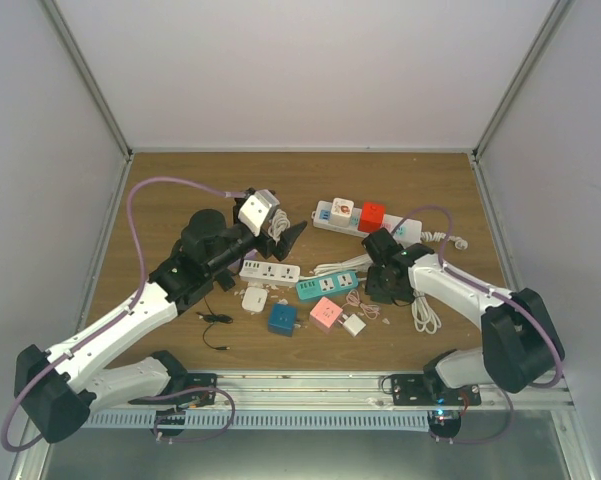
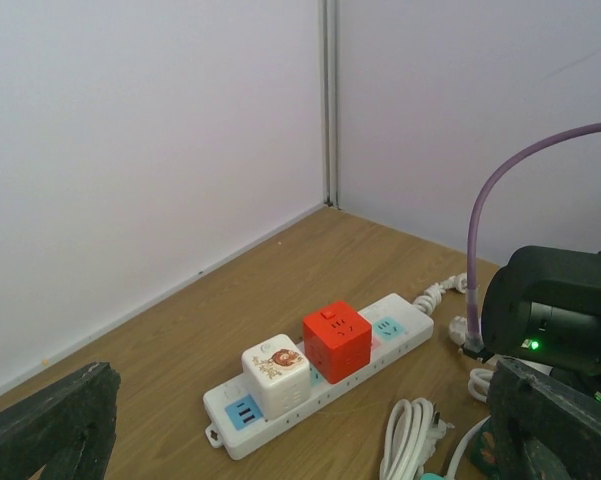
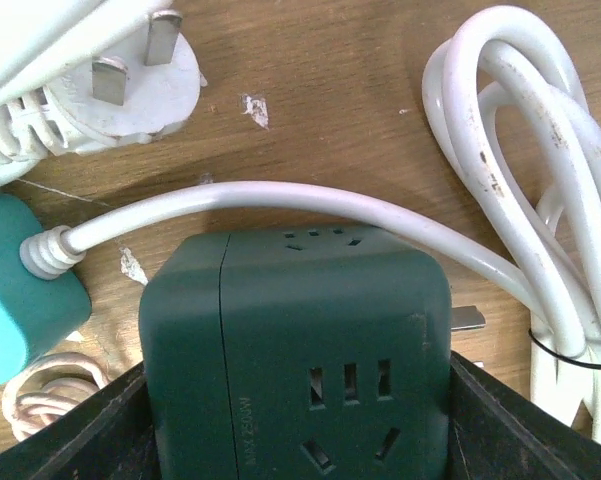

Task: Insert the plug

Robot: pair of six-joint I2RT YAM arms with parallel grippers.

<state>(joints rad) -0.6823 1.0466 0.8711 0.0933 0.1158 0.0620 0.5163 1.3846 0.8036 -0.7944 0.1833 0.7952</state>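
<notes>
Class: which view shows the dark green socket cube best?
Right wrist: the dark green socket cube fills the frame, held by the right gripper. In the top view that gripper hides it; left wrist shows nothing clear.

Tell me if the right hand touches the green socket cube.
Touching: right wrist view shows the right hand clamping the green cube, both fingers flush against its sides.

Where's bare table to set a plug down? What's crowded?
Free: the far strip of table between the back wall and the white power strip; also the near strip between the blue cube and the front rail. Crowded: the centre, from the teal strip to the coiled white cable by the right end effector.
</notes>
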